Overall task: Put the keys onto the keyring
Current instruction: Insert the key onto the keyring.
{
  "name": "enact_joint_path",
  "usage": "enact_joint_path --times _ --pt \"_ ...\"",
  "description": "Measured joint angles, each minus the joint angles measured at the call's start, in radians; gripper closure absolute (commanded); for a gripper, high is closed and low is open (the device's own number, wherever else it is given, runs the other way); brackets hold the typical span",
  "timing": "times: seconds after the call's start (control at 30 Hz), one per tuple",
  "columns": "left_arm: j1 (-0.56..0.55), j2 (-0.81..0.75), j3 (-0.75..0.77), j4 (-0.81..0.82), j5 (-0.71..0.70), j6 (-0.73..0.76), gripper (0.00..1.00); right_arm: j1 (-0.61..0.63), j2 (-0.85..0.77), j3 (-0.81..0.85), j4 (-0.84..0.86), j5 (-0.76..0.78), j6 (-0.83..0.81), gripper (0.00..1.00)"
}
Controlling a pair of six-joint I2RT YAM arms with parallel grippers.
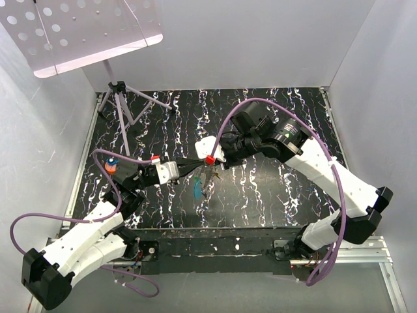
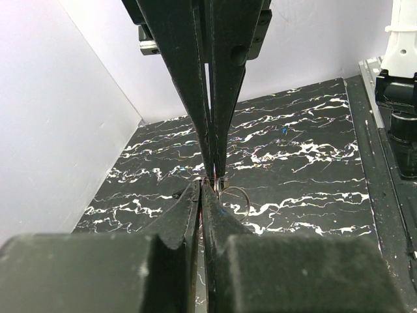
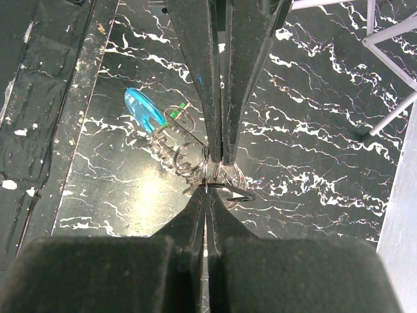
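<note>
The left gripper (image 2: 202, 187) is reaching rightward with its fingers pressed together, and the tips appear to be pinching the wire of the keyring (image 2: 236, 198) where both arms meet. The keyring is sitting directly at the fingertips, its loops spreading just beyond them over the black marbled table (image 1: 273, 189). A blue key (image 3: 143, 109) is hanging from the loops toward the near edge, its long axis pointing away from the ring. The right gripper (image 3: 207, 190) is meeting the left tip to tip, likewise clamped tight, apparently on the same wire. Both arms are standing equally near.
</note>
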Motion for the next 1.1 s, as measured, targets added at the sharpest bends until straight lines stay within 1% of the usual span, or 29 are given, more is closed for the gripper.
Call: enact_joint_path --times 0.67,1.1 --pt "0.000 0.000 0.000 0.002 0.007 0.000 1.00 0.000 0.000 0.000 0.010 0.036 0.035 0.99" --pt "0.000 0.000 0.000 0.002 0.007 -0.001 1.00 0.000 0.000 0.000 0.010 0.034 0.036 0.99"
